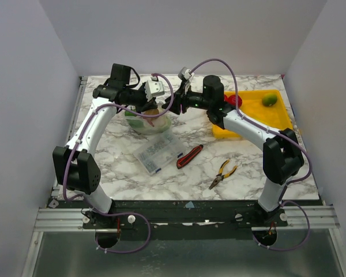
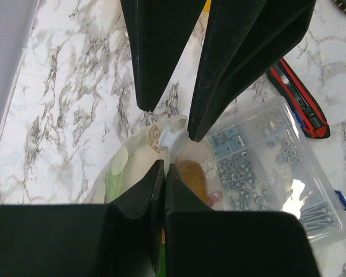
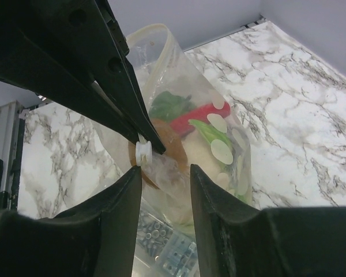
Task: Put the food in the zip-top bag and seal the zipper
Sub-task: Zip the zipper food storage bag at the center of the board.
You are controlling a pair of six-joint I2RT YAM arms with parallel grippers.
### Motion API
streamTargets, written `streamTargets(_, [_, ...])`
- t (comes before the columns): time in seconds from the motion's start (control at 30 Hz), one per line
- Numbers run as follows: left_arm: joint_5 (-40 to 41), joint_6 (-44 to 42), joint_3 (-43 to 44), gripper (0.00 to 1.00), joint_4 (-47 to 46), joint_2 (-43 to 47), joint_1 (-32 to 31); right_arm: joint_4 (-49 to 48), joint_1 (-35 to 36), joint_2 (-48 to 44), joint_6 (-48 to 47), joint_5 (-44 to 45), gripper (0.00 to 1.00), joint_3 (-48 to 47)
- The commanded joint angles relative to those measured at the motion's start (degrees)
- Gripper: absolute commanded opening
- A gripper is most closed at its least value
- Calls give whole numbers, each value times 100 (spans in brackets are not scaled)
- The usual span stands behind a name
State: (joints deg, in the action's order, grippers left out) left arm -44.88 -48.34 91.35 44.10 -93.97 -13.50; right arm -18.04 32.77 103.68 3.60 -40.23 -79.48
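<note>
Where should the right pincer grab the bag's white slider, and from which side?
I'd pinch the white slider across its two sides, from the side away from the left pincer, which is shut on the zip-top bag edge right beside it. It's small and sticks out from the edge.

My right hand (image 3: 164, 173) stood parted at bottom centre; from upper left, the left hand (image 3: 153, 144) pinched the zip-top bag (image 3: 225, 138).
</note>
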Motion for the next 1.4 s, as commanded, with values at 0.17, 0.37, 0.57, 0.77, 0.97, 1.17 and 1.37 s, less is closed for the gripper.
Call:
streamTargets(0.17, [-391, -5, 159, 0, 72, 37, -13, 387, 15, -260, -28, 66, 45, -156])
streamTargets(0.37, [-333, -27, 212, 0, 128, -3, -20, 230, 88, -419, -87, 30, 47, -21])
streamTargets(0.57, [-341, -27, 257, 0, 152, -29, -30, 321, 106, -320, -46, -8, 38, -203])
streamTargets(0.77, [-380, -18, 291, 0, 169, -40, -39, 539, 133, -128, -165, -66, 15, -388])
streamTargets(0.97, [-389, -44, 313, 0, 205, -53, -57, 465, 184, -47, -174, -71, 10, -497])
streamTargets(1.17, [-424, -43, 348, 0, 231, -59, -65, 681, 274, 187, -303, 2, 7, -706])
streamTargets(1.37, [-423, -36, 372, 0, 219, -26, -70, 938, 415, 319, -575, 254, 11, -863])
